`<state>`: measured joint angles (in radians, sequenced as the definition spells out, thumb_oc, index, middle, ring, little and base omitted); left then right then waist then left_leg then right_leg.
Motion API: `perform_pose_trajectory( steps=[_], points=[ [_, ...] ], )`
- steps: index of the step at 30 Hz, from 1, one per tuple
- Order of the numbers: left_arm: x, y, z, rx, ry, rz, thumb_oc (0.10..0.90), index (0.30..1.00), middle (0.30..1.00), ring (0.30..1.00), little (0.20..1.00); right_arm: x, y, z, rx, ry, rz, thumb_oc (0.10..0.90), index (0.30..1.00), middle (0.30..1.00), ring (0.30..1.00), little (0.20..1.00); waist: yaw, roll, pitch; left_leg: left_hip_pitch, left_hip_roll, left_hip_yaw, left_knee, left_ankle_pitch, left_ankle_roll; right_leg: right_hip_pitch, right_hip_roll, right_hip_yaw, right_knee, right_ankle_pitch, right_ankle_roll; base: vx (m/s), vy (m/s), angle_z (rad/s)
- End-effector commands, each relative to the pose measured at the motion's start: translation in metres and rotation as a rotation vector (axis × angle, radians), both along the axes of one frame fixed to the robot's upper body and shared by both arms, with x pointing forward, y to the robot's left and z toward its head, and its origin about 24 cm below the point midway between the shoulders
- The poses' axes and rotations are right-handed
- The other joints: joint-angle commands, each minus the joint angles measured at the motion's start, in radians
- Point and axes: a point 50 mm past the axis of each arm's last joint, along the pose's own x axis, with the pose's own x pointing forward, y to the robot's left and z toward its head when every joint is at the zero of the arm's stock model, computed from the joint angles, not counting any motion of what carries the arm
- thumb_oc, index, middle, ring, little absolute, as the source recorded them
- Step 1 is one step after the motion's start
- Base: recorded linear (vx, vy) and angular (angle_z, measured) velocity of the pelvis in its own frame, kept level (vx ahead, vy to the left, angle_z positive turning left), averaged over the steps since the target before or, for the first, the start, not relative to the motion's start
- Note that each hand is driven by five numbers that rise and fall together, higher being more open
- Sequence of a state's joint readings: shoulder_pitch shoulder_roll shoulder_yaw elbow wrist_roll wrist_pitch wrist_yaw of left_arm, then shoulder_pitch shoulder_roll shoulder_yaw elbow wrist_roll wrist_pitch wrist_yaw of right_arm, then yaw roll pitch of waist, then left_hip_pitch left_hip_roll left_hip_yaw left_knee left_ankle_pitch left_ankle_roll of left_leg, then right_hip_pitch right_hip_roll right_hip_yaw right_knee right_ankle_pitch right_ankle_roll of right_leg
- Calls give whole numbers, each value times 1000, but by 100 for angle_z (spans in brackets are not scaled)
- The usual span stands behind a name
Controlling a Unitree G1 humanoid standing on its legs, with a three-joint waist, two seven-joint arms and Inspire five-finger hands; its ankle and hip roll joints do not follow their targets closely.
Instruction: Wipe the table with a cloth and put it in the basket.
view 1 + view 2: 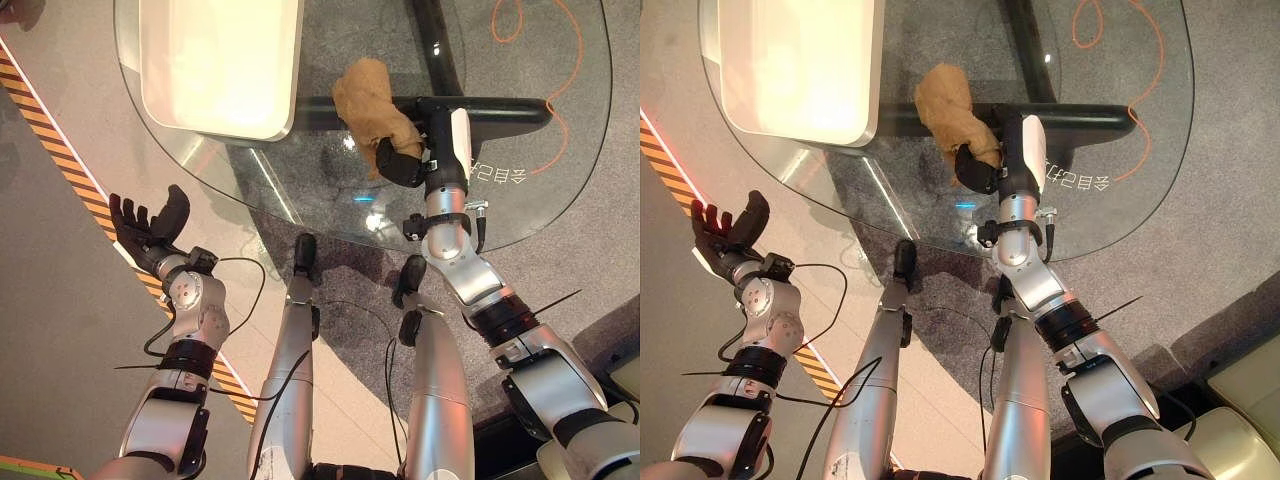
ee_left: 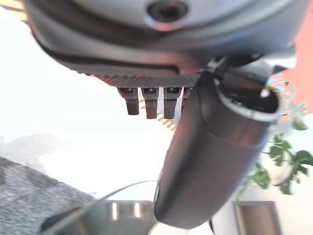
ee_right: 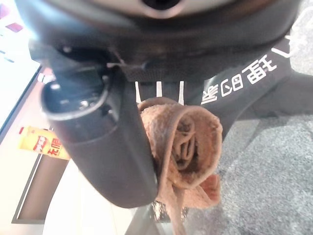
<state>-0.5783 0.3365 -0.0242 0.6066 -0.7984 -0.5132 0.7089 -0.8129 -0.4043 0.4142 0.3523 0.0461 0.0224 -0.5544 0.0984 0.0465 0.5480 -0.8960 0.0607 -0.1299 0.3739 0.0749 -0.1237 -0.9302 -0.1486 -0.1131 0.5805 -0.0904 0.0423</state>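
The right hand (image 1: 402, 158) sits over the middle of the glass surface (image 1: 560, 180), its fingers and thumb curled round a bunched tan cloth (image 1: 368, 98). From the wrist view the cloth (image 3: 188, 147) is rolled into a wad tucked inside the hand's grip, with a loose tail hanging down. Most of the cloth spills out on the far side of the hand, held above the glass, so I take it that the lifting step is the one in hand: the cloth is up off the surface and gripped, and not yet carried toward the basket.

The basket (image 1: 225, 65), a pale rectangular tub, stands on the far left part of the surface, near the cloth but apart from it. The left hand (image 1: 145, 232) hangs well off to the near left, beyond the surface's edge, over the floor beside a striped hazard tape (image 1: 60, 150); its fingers are straight and spread, holding nothing.

An orange cord (image 1: 560, 60) shows through the glass at the far right.

The next move would call for carrying the cloth left and away to above the basket's rim, and only then loosening the fingers, minding the dangling tail so it drops inside rather than over the edge.
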Motion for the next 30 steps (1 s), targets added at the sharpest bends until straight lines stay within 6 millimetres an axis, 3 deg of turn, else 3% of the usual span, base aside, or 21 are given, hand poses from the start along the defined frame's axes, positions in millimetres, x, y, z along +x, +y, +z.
perform_pose_trajectory(
  steps=[1, 6, 17, 30],
  points=[
    [-15, 19, 38, 104, -214, 135, 800, 900, 900, 900, 900, -42, 30, 71, 89, -431, 194, 100, 300, 300, 300, 200, -12, 2, -28, 21, -127, 46, 27, -48, 127, 29, 112, -5, -69, 29, -26, 0, 0, 0],
    [-21, -2, 55, 147, -331, 91, 800, 900, 900, 900, 900, -56, 31, 78, 91, -501, 215, 100, 300, 300, 300, 200, -11, 3, -28, 21, -130, 44, 28, -51, 130, 32, 111, -3, -70, 29, -23, 0, 0, 0],
    [-39, -27, 94, 237, -544, 9, 800, 900, 900, 900, 900, -76, 25, 87, 118, -600, 256, 100, 300, 300, 300, 200, -18, -3, -28, 26, -136, 46, 33, -56, 134, 37, 115, 3, -69, 33, -18, 0, 0, 0],
    [-50, -62, 125, 367, -741, -359, 800, 900, 900, 900, 900, -102, 20, 96, 138, -733, 327, 100, 300, 300, 300, 200, -36, -5, -28, 39, -134, 57, 33, -63, 138, 45, 115, 13, -78, 43, -7, 0, 0, 0]
  ],
)
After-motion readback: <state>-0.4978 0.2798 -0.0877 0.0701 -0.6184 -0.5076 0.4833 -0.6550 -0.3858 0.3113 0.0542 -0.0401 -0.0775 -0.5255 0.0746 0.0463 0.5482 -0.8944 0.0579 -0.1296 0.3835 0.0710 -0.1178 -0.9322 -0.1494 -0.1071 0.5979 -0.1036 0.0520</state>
